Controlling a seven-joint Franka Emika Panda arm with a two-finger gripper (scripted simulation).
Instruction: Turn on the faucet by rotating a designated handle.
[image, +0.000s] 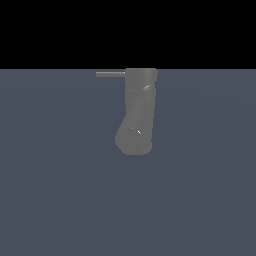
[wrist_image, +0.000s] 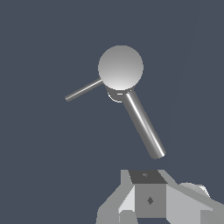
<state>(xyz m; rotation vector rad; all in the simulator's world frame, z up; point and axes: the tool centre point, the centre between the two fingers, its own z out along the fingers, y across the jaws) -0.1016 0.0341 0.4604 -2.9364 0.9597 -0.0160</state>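
Slate-blue floor (image: 60, 200) bears the grey faucet (image: 137, 115); black beyond.

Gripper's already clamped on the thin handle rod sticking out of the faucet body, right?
Not clamped. In the wrist view the gripper sits apart from the faucet, touching nothing; the handle does stick out of the body as a thin rod.

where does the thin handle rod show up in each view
Exterior view: the handle juts sideways from the top of the faucet, toward the exterior view's left.
Wrist view: the handle is the slimmer rod angling off the faucet's round end; the thicker rod is not it.
Shared landmark: the faucet body, where the handle joins.
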